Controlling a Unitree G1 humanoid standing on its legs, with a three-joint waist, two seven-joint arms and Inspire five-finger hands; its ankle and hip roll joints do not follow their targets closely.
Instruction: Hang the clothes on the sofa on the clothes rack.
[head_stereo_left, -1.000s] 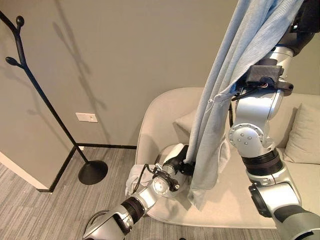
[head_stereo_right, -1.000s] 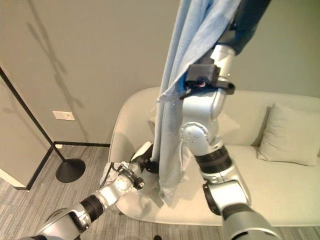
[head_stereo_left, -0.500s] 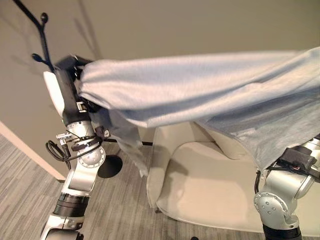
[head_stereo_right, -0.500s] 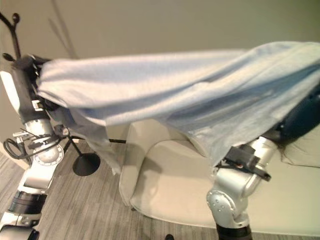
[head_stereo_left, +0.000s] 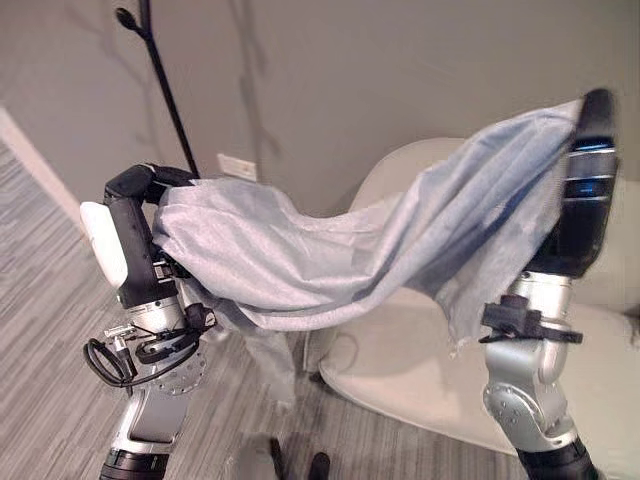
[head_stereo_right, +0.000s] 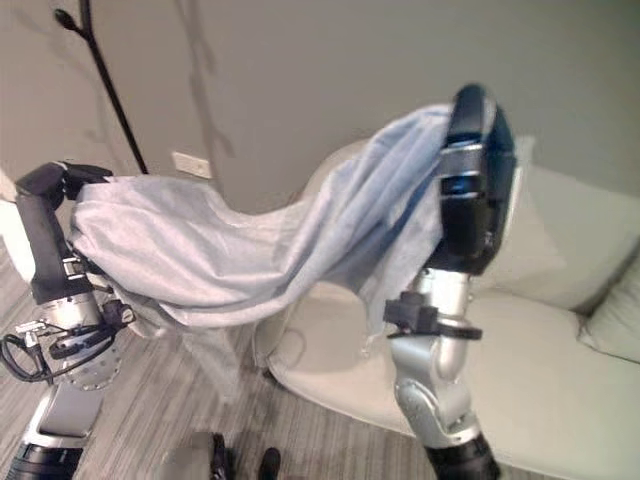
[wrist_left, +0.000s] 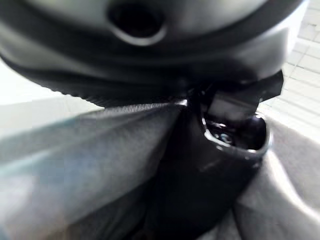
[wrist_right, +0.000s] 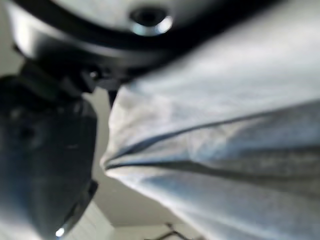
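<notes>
Left eye view: pale blue-grey cloth garment spans mid-frame, carried between left hand, curled round its end, and right hand, finger state indeterminable; next, lift toward black metal clothes rack, upper left.

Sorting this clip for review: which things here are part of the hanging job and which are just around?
Job:
- light blue garment, stretched between both raised hands
- left hand
- right hand
- black clothes rack by the wall
- cream sofa

Around:
- cushion
- wall socket
</notes>
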